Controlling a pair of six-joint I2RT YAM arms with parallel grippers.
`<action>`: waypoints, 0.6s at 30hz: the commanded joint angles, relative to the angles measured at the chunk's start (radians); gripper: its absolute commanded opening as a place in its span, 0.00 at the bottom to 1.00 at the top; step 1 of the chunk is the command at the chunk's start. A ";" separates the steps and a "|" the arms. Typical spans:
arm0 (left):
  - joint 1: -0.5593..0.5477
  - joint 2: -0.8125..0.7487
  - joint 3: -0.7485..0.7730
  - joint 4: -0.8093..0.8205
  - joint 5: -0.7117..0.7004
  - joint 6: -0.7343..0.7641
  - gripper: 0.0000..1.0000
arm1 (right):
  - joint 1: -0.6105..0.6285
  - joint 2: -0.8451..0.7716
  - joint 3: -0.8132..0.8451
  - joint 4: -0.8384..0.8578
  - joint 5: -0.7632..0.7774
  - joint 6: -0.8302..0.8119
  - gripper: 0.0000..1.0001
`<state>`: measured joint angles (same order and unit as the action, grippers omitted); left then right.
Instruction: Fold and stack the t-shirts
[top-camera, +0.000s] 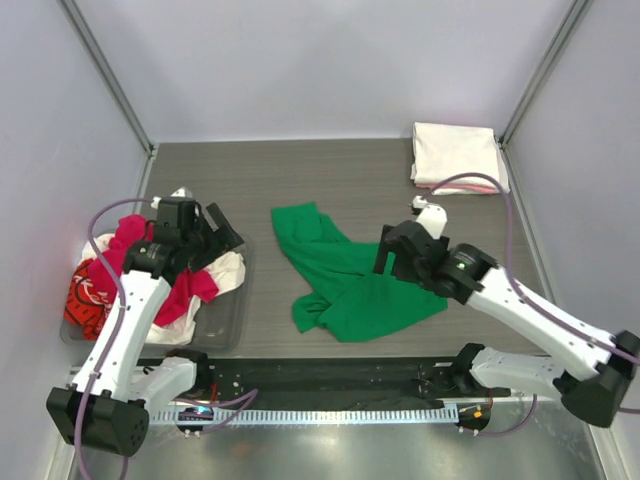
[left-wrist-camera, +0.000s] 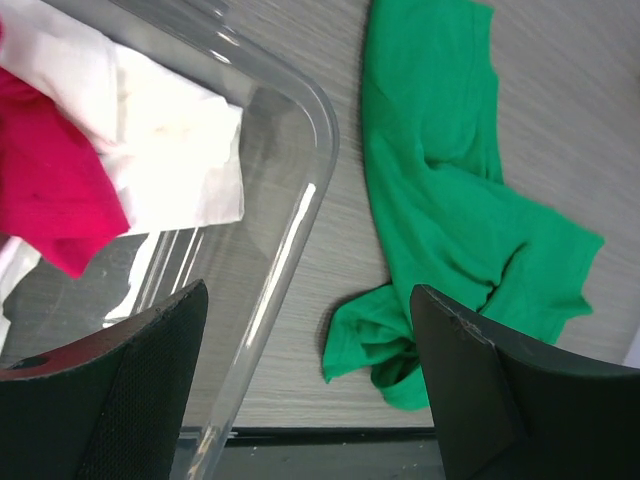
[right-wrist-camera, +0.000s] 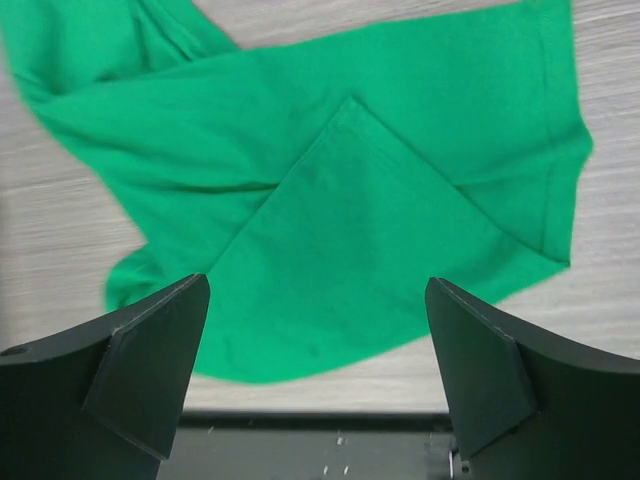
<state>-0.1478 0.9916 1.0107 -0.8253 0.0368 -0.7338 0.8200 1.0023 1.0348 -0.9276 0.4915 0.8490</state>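
Top external view: plain bright green cotton t-shirt (top-camera: 345, 280) rumpled flat on the grey wood-grain worktop (top-camera: 300, 170), between the two arms. Right fingers (right-wrist-camera: 140, 350) spread wide over its near-right part, gripping nothing. Left fingers (left-wrist-camera: 120, 390) likewise wide and empty, straddling the right rim of the clear plastic bin (top-camera: 225, 325) at the left edge. Heaped in the bin: magenta-red tee (top-camera: 130, 240), white tee (top-camera: 228, 270), red tee with white print (top-camera: 85, 295). Far right corner: folded stack of cream-white and pink tees (top-camera: 455, 155).

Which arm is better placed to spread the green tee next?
Likely right: the right fingers, open, hang over the green tee; the left fingers hang over the bin rim beside it.
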 joint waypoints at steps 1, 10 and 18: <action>-0.067 0.022 0.005 0.043 -0.073 -0.015 0.82 | -0.027 0.094 -0.001 0.122 0.021 -0.062 0.94; -0.133 0.076 -0.024 0.061 -0.115 0.028 0.82 | -0.461 0.171 -0.145 0.269 -0.221 -0.171 0.72; -0.133 0.053 -0.130 0.106 -0.127 0.112 0.82 | -0.680 0.360 -0.119 0.401 -0.332 -0.274 0.70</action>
<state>-0.2768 1.0698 0.9047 -0.7673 -0.0643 -0.6743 0.1631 1.2995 0.8715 -0.6128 0.2062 0.6449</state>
